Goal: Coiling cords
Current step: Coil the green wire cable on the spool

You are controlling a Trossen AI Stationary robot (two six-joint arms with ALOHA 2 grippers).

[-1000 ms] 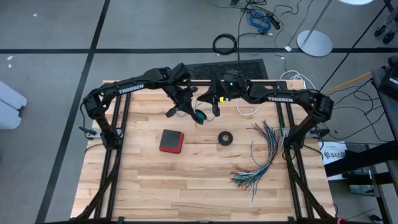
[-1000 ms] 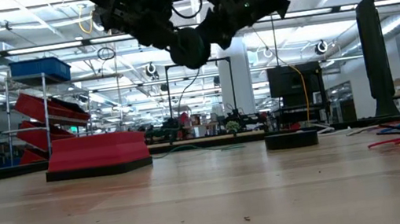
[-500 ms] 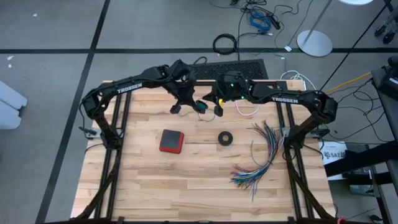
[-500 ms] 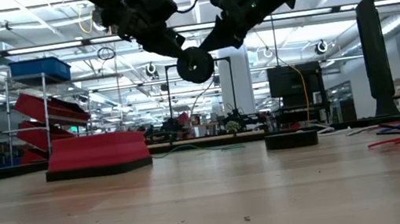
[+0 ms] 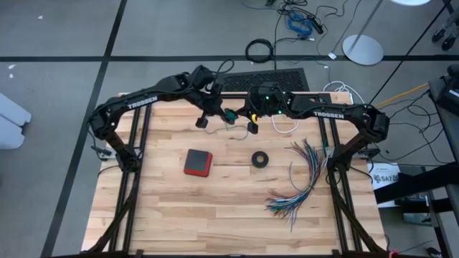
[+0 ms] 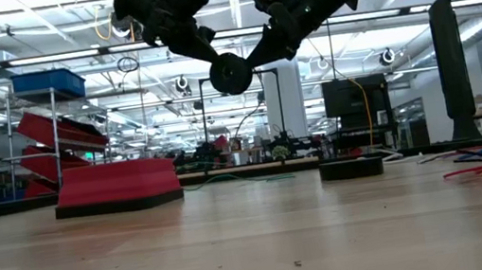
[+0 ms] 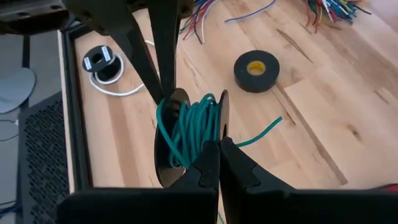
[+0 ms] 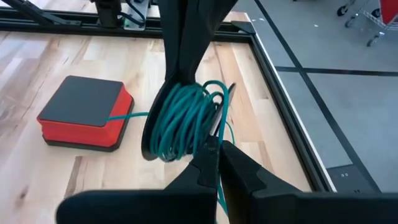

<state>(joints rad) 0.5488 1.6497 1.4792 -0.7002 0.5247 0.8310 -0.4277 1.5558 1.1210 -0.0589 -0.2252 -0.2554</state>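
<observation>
Wooden table [image 5: 215, 208] far edge: left gripper [image 7: 217, 146] & right gripper [image 8: 214, 149], both clamped on teal cord [image 7: 193, 134] spool, held aloft. Left wrist cam shows white cord [image 7: 118, 90] on table.

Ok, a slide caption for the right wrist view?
Teal-green cord wound on a dark spool, pinched by both shut grippers above the table, right of the red-and-black block.

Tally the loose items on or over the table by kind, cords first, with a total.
Cords: 2, the teal-green cord wound on a spool held above the table, and the white cord at the far edge.
Red-and-black box: 1
Black tape roll: 1
Multicoloured wire bundle: 1
Total: 5
</observation>
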